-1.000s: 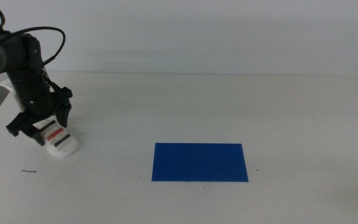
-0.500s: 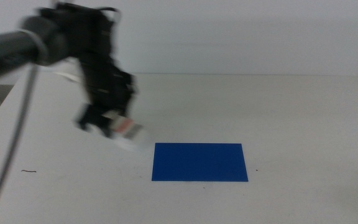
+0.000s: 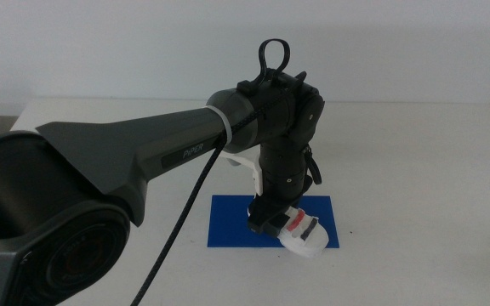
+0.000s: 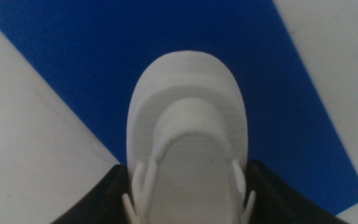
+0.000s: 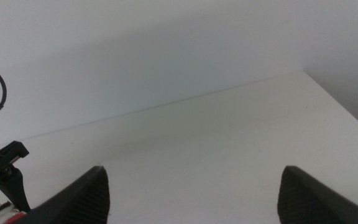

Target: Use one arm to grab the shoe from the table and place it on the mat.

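Note:
My left arm (image 3: 168, 144) reaches in from the left over the blue mat (image 3: 232, 223). Its gripper (image 3: 272, 219) is shut on the white shoe (image 3: 304, 235), whose red and dark straps show. The shoe hangs low over the mat's front right part, its toe past the front edge; I cannot tell whether it touches. In the left wrist view the shoe's white heel (image 4: 185, 124) sits between the dark jaws of the left gripper (image 4: 185, 202), above the mat (image 4: 135, 43). My right gripper (image 5: 197, 199) is open and empty over the table, outside the middle view.
The white table (image 3: 415, 153) spreads around the mat, with its far edge against a pale wall. The right wrist view shows bare tabletop (image 5: 197, 137) and a dark part of the left arm (image 5: 2, 168).
My left arm has swung right from the table's left side to the mat, carrying the shoe with it.

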`<state>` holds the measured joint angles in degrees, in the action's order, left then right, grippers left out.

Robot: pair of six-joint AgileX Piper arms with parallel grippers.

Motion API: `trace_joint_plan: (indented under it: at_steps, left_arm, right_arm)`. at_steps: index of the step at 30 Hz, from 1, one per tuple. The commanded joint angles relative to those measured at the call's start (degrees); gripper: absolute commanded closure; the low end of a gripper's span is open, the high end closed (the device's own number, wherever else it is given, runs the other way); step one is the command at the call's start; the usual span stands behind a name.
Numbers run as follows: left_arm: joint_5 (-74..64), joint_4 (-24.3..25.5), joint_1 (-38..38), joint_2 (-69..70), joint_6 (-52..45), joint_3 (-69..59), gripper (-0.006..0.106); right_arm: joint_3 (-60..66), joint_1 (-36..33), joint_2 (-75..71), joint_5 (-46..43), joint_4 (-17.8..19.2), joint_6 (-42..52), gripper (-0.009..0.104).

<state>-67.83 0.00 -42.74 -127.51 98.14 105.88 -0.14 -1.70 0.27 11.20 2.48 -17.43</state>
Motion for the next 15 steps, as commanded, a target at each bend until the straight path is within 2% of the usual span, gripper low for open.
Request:
trace_joint_plan:
  at_steps: [1, 5, 8, 12, 15]
  left_arm:
    - [-1.19, 0.58, -0.04, 0.53, 0.82, 1.09, 0.102]
    - [-1.43, 1.11, -0.04, 0.53, -6.58, 1.22, 0.102]
    - [-2.06, 1.00, -0.04, 0.53, -20.82, 1.22, 0.102]
    - [-2.13, 1.74, -0.04, 0.53, -53.87, 1.22, 0.102]
    - [-2.13, -1.02, -0.04, 0.53, -72.16, 1.10, 0.102]
  right_arm:
    - [0.14, 0.00, -0.27, -0.55, 0.33, 0.20, 0.016]
    - [0.14, 0.00, -0.27, -0.55, 0.33, 0.20, 0.016]
    - [0.14, 0.00, -0.27, -0.55, 0.33, 0.20, 0.016]
    - [0.14, 0.00, -0.27, -0.55, 0.33, 0.20, 0.016]
    - [0.14, 0.00, -0.27, -0.55, 0.33, 0.20, 0.016]
